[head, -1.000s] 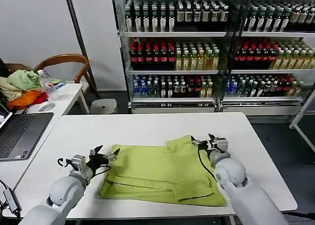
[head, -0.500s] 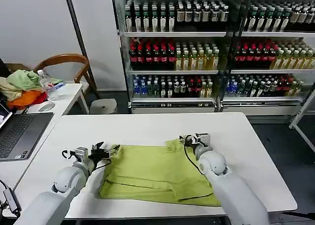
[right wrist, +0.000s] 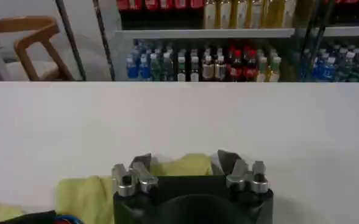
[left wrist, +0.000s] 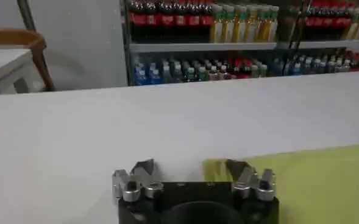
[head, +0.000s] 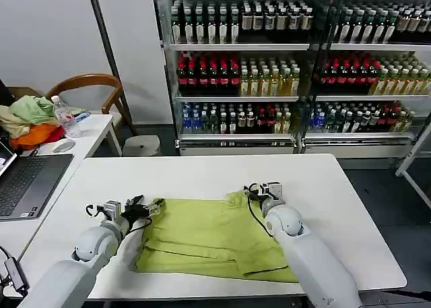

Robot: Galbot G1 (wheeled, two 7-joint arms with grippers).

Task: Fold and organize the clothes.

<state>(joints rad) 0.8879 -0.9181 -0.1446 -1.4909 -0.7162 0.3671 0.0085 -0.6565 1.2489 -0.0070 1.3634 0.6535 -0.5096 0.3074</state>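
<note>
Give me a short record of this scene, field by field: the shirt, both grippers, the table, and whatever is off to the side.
shirt: lime T-shirt, partly folded, lying flat on the white table
left gripper: open, at the shirt's far left corner; the corner lies between its fingers in the left wrist view
right gripper: open, over the bunched far right edge of the shirt
side table: laptop, heap of garments, water bottle
background: shelves of bottled drinks, wooden chair

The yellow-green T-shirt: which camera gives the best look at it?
The head view: the whole T-shirt lies partly folded on the white table. Each wrist view catches just an edge beyond its gripper.
</note>
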